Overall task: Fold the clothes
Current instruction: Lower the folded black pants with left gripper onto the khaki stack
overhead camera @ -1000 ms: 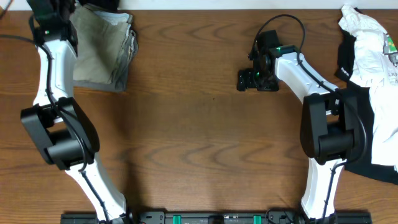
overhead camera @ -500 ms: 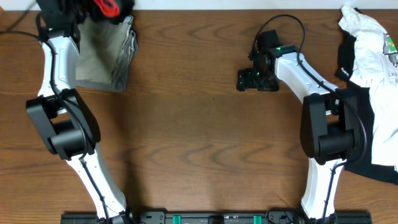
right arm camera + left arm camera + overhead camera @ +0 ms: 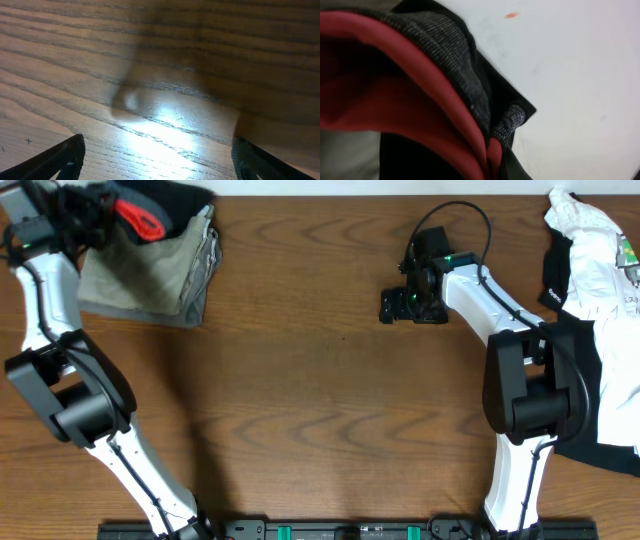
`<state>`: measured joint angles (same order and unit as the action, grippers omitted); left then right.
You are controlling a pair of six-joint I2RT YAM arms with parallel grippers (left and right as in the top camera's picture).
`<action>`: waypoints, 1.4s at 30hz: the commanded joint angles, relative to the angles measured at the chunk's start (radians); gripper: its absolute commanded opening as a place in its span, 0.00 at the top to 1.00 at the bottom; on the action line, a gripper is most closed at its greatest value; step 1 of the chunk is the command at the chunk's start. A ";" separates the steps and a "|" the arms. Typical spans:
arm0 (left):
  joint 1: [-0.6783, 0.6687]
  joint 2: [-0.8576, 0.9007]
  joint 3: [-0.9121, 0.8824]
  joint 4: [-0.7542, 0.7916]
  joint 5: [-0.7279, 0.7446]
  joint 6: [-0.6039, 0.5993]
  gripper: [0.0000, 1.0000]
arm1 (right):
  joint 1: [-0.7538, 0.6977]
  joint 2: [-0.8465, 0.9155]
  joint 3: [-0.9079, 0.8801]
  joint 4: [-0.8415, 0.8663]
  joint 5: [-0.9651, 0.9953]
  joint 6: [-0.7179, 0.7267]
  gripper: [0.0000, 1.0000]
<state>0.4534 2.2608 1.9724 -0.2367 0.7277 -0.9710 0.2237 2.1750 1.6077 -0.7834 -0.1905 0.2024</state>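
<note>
On the far end of the khaki trousers we see the leggings as a black bundle. Its long axis runs along the trousers' far edge, and the end with the red waistband is turned toward the left hand, which is clamped on it. Half a second ago the bundle sat farther back and more to the right over the trousers. The left arm has swung left since, baring more khaki. Well right of the trousers, the right hand has not moved, its fingers spread wide above the bare tabletop.
</note>
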 commanded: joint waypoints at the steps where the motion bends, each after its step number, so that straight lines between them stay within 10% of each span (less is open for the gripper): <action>1: 0.028 -0.048 0.019 -0.137 0.126 0.104 0.94 | 0.006 0.008 -0.006 0.006 -0.008 0.010 0.09; 10: 0.126 -0.048 0.019 -0.622 -0.043 0.355 0.94 | 0.006 0.008 -0.006 0.009 -0.008 0.010 0.09; 20: 0.145 -0.048 0.019 -0.739 -0.282 0.369 0.92 | 0.006 0.008 -0.006 0.010 -0.009 0.010 0.09; 23: 0.138 -0.048 0.019 -0.709 -0.313 0.369 0.34 | 0.006 0.008 -0.006 0.010 -0.009 0.010 0.09; 26: 0.134 -0.048 0.019 -0.684 -0.321 0.378 0.11 | 0.006 0.008 -0.006 0.014 -0.009 0.010 0.09; 34: 0.133 -0.127 0.024 -0.616 -0.330 0.506 0.02 | 0.006 0.008 -0.006 0.014 -0.009 0.010 0.09; 42: 0.019 -0.266 0.023 -0.508 -0.409 0.884 0.01 | 0.006 0.008 -0.006 0.039 -0.009 0.010 0.08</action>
<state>0.5461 2.0357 1.9770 -0.7616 0.3733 -0.3046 0.2237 2.1750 1.6077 -0.7547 -0.1905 0.2024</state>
